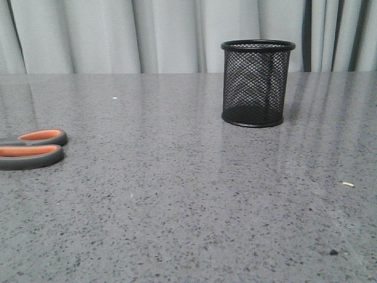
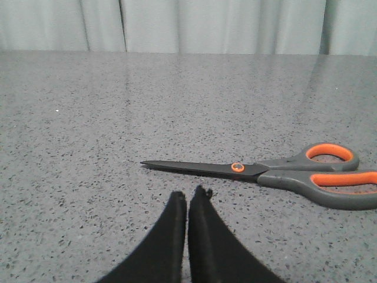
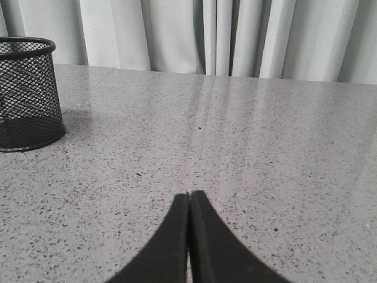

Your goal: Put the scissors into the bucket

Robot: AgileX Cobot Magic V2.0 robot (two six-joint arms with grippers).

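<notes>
On the grey speckled stone-look tabletop [image 1: 177, 194], at about nine o'clock in the front view, lie the dark grey scissors with orange-lined handle loops [image 1: 32, 148], flat on the surface, only the two loops showing and the blades cut off by the frame edge. The left wrist view shows the same scissors [image 2: 259, 173] whole: blades closed together, an orange pivot rivet at mid-length, handles toward three o'clock and the tip toward nine o'clock. The left gripper [image 2: 188, 197] hangs just beside the blades without touching them, its two black fingers pressed together with nothing between them. At about one o'clock in the front view stands the small black wire-mesh cylindrical bucket with solid rim and base [image 1: 257, 82], upright, nothing visible inside, well apart from the scissors. Behind the table hangs a pale pleated curtain [image 1: 118, 35]. A small pale crumb [image 1: 348, 184] and a dark speck [image 1: 333, 252] lie at about four o'clock. The right gripper [image 3: 189, 197] has its black fingers closed together, holding nothing, over bare table, with the bucket [image 3: 26, 94] well apart from it.
</notes>
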